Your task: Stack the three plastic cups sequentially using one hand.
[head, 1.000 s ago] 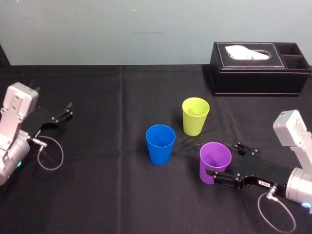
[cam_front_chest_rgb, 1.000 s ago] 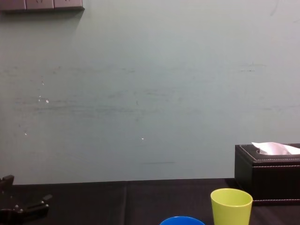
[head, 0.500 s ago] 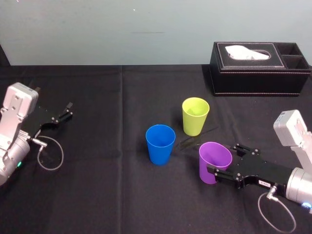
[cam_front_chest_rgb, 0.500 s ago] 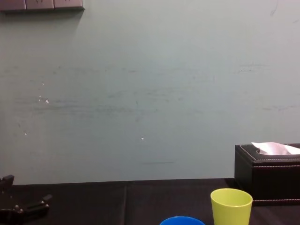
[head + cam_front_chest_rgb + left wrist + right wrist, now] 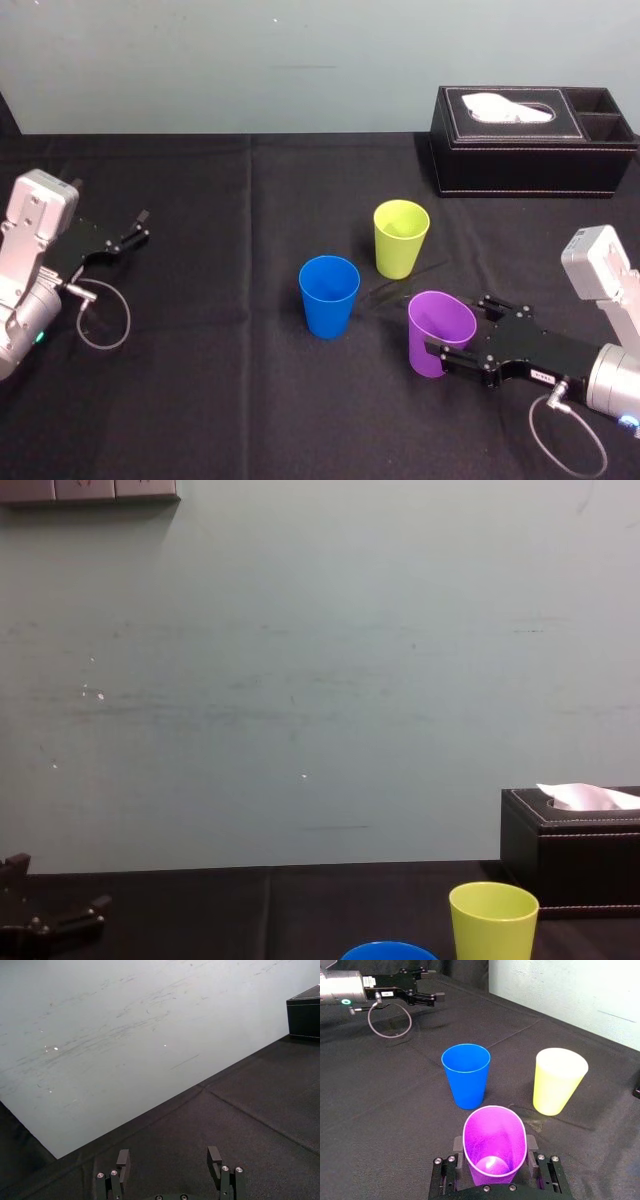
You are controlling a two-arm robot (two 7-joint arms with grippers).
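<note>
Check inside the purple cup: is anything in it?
Nothing lies inside the purple cup: the right wrist view shows bare walls and bottom. The right claw grips its sides, covering the lower outer wall. The left claw is parked, open.

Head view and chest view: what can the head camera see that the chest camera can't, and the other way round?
Head view, not chest: the purple cup, gripped by the right gripper, jaws shut on it. Chest view, not head: grey panels high on the wall. Both: the yellow-green cup, the blue cup (just its rim from the chest), the black tissue box and the parked left gripper.
</note>
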